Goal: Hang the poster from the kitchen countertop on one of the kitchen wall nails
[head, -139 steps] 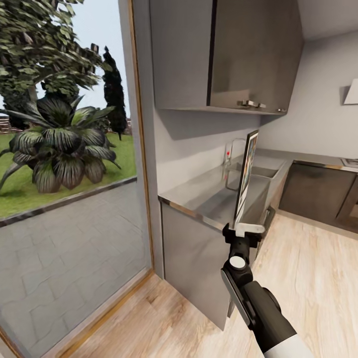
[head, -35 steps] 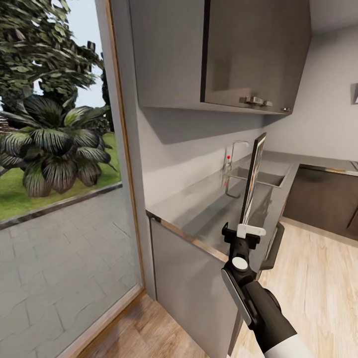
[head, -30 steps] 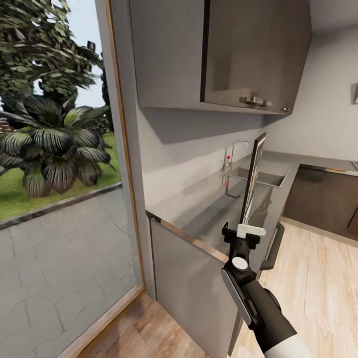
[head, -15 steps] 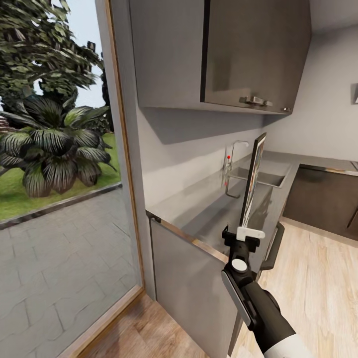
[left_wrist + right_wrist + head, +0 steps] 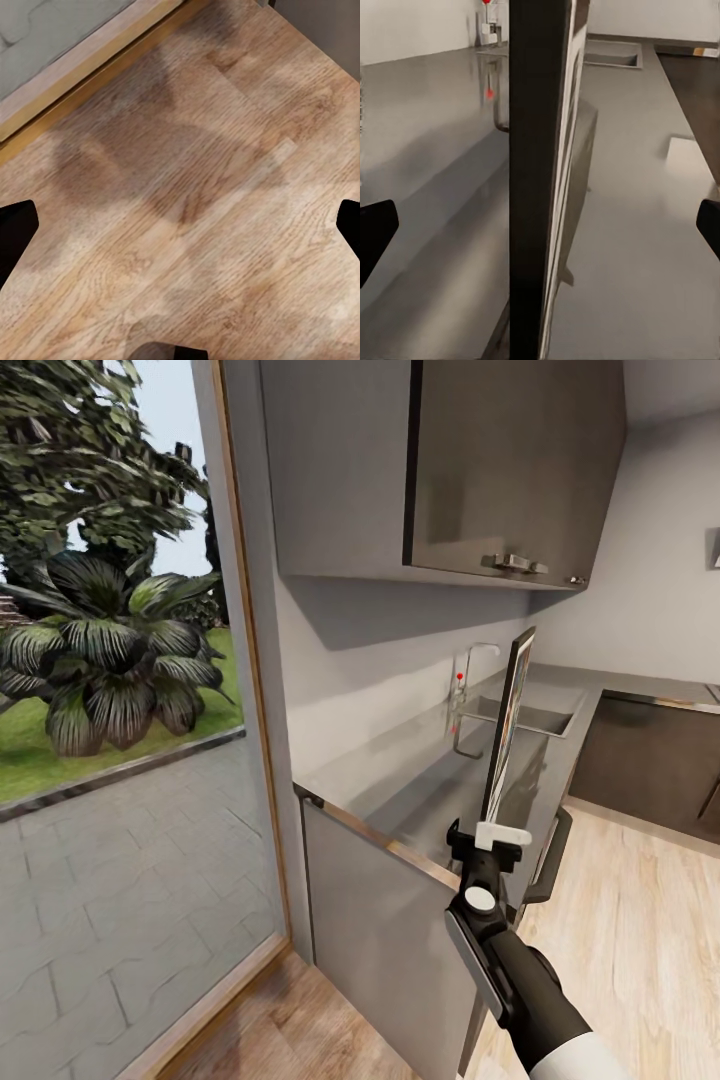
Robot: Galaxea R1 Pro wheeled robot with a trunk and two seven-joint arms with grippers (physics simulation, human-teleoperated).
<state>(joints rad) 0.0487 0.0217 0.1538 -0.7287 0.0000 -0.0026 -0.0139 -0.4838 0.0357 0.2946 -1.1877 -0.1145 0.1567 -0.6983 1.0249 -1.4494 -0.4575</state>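
- Open around the poster (image 5: 507,722) near its lower edge, the right gripper (image 5: 489,838) stands at about 5 o'clock in the head view, its black forearm rising from the lower right corner.
- The poster is upright and seen almost edge-on: a thin dark frame with a sliver of coloured artwork on its right face. It stands on the kitchen countertop (image 5: 400,780), which spreads behind and below it.
- In the right wrist view the poster's (image 5: 538,172) black edge runs the whole height of the picture, with the white border just showing along one side; the shiny grey worktop (image 5: 645,225) lies beyond it and mirrors it faintly.
- The right gripper's fingers stand clear of the frame — open around it, with the white finger pad (image 5: 503,834) across the lower edge.
- At about 2 o'clock from the poster the inset sink (image 5: 520,715) is cut into the steel, and the slim tap (image 5: 472,665) with a red dot stands beside it, against the wall.
- A grey wall cabinet (image 5: 500,470) hangs at 12 o'clock, above the worktop.
- At 9 o'clock a tall glass pane shows a paved terrace and a broad-leaved plant (image 5: 110,650) on grass.
- The left wrist view looks down on the wooden floor (image 5: 187,202); dark finger tips sit at the two side edges of the picture, far apart — the left gripper is spread wide with nothing between them.
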